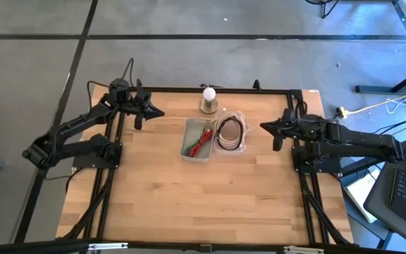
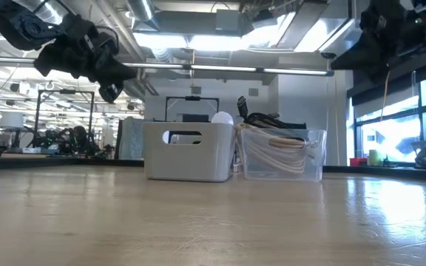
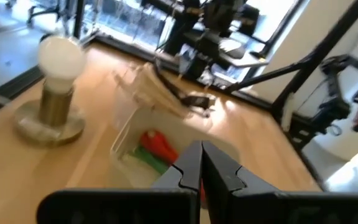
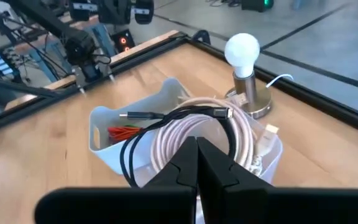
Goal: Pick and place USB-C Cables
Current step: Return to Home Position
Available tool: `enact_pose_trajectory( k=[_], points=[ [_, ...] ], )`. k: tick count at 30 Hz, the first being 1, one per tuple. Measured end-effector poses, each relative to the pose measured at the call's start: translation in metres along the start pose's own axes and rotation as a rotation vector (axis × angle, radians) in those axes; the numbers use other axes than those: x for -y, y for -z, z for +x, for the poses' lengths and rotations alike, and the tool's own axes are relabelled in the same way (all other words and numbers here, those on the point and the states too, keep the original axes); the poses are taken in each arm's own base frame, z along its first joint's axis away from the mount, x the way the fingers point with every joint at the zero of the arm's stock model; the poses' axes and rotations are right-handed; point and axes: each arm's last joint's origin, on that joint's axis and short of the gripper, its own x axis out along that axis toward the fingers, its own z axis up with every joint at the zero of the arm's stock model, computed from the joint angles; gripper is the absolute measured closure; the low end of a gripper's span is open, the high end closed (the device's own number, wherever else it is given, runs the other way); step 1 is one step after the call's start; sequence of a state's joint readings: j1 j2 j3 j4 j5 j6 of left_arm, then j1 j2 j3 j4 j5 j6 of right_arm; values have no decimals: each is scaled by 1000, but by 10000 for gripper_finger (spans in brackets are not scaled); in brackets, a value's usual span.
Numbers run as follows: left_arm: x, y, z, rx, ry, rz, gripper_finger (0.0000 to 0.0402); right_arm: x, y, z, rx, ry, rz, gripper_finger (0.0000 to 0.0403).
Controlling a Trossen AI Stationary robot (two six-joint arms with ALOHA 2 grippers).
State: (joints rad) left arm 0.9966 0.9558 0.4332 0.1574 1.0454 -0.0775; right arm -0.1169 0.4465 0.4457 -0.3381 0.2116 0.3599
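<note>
Wood-topped table (image 1: pixel 189 204) carries two bins side by side near its far edge. One is a gray bin (image 1: pixel 197 140) with the red cable (image 1: pixel 204 140) and a green cable (image 3: pixel 146 158) folded inside. Touching it is a transparent bin (image 1: pixel 232 133) packed with cream-white coils (image 4: pixel 160 143); the black cable (image 4: pixel 166 116) is looped over them and rises above the rim. A white bulb on a round metal base (image 1: pixel 208 99) stands just behind the bins.

Left pincer (image 1: pixel 159 112) hangs above the table beside the gray bin, fingers pressed together and holding nothing. Right pincer (image 1: pixel 264 126) hangs beyond the transparent bin, likewise together and empty.

Every cable in view lies in a bin, so the sorting looks finished. For homing, I would draw each arm back towards its own side at height. The right arm needs margin from the raised black loop, the left from the bulb.
</note>
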Motion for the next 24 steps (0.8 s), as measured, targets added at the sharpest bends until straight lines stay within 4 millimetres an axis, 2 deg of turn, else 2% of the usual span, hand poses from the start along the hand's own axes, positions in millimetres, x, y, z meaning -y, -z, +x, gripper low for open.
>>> enact_pose_trajectory(
  k=[8, 12, 18, 20, 24],
  points=[
    [-3, 12, -1, -74, -93, -40, 399, 4, 29, 22, 114, -106, 105, 403],
    [-3, 12, -1, -71, -97, -61, 401, 6, 36, 25, 242, -163, 111, 400],
    [-4, 11, -1, -64, -147, -114, 396, 7, 40, 27, 228, -162, 98, 372],
    [-4, 12, 0, -71, -154, -129, 394, 7, 44, 28, 180, -175, 28, 367],
    [-7, 13, 1, -86, -262, -49, 394, 5, 43, 28, 213, -189, -284, 371]
  ],
)
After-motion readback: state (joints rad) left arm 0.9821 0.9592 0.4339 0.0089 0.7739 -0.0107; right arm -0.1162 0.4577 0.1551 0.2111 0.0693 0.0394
